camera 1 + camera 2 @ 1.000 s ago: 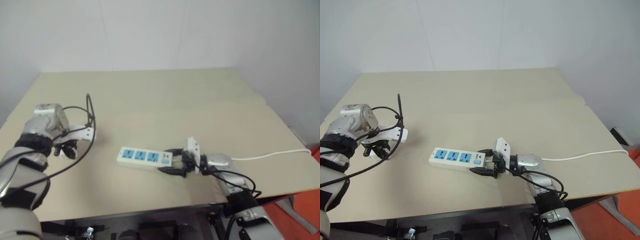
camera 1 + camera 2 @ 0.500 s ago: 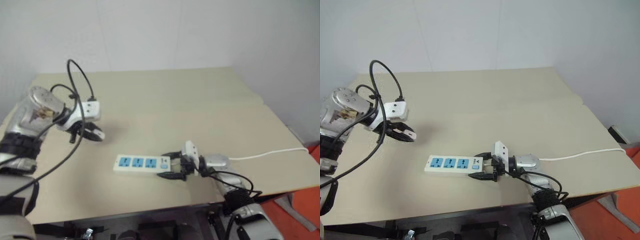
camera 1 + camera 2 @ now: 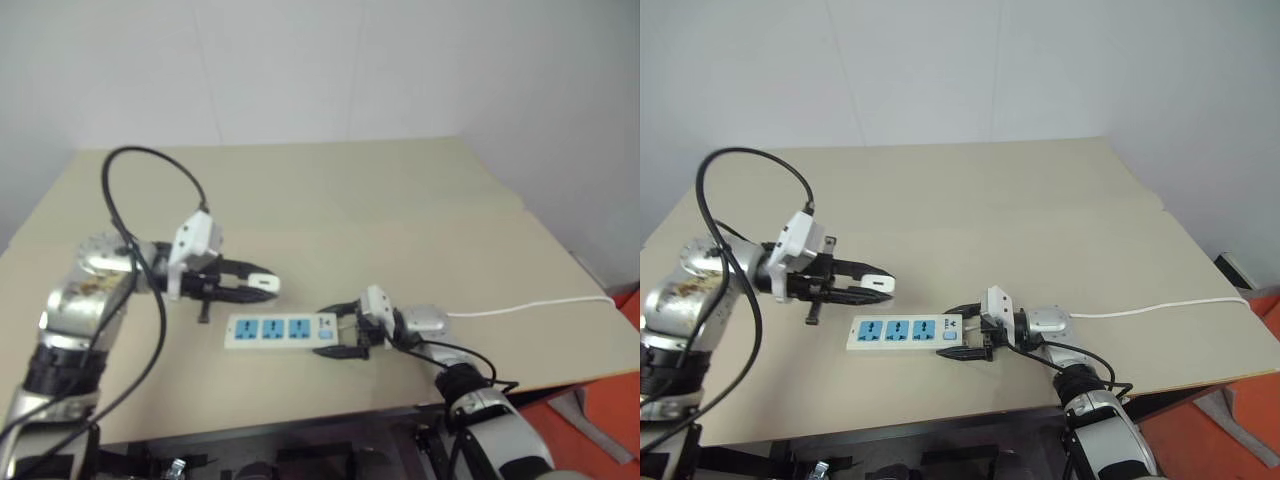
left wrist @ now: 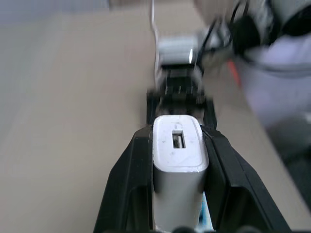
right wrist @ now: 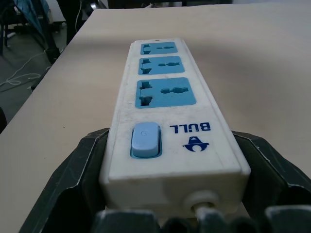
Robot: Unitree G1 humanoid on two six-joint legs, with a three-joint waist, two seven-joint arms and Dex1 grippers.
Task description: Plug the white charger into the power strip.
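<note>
My left gripper is shut on the white charger, a small white block pinched between the black fingers. It points level toward the right and hovers just behind and above the left end of the power strip. The charger's end face shows a small slot in the left wrist view. The strip lies flat on the table with three blue sockets facing up. My right gripper is shut on the strip's switch end, one finger on each side.
The strip's thin white cord runs from behind my right gripper to the table's right edge. A black cable loops high above my left wrist. A pale wall stands behind the table's far edge.
My left arm has swung from the table's left side toward the middle, rising and turning to point right over the strip. The strip and right gripper shifted slightly left.
</note>
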